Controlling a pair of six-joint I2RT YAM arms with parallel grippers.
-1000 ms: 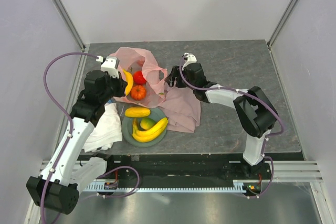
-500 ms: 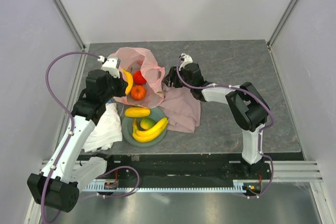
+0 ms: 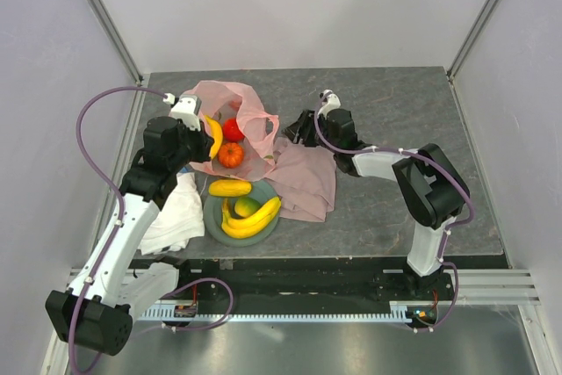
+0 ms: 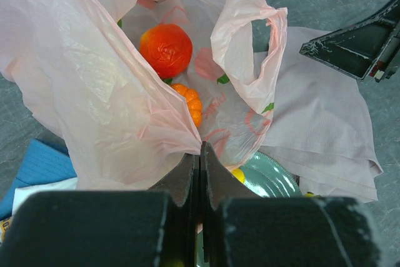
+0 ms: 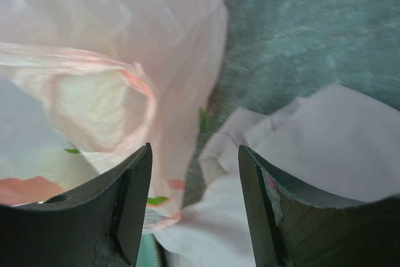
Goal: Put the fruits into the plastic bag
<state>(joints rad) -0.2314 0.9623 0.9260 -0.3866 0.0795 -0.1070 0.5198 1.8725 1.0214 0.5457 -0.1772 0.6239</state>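
Drawn back rightward from the plastic bag (image 3: 246, 98), the right gripper (image 5: 194, 154) now gapes empty just beside it. The left gripper (image 4: 199, 154) is clenched on the bag's rim. Bananas (image 3: 255, 219) lie on the plate (image 3: 211, 219); the red fruit (image 4: 165, 49) and small orange pumpkin sit inside the bag.

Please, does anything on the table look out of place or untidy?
Nothing is spilled or broken. The yellow oblong fruit lies across the far rim of the plate, not fully on it. The pink cloth is crumpled, partly under the plastic bag.
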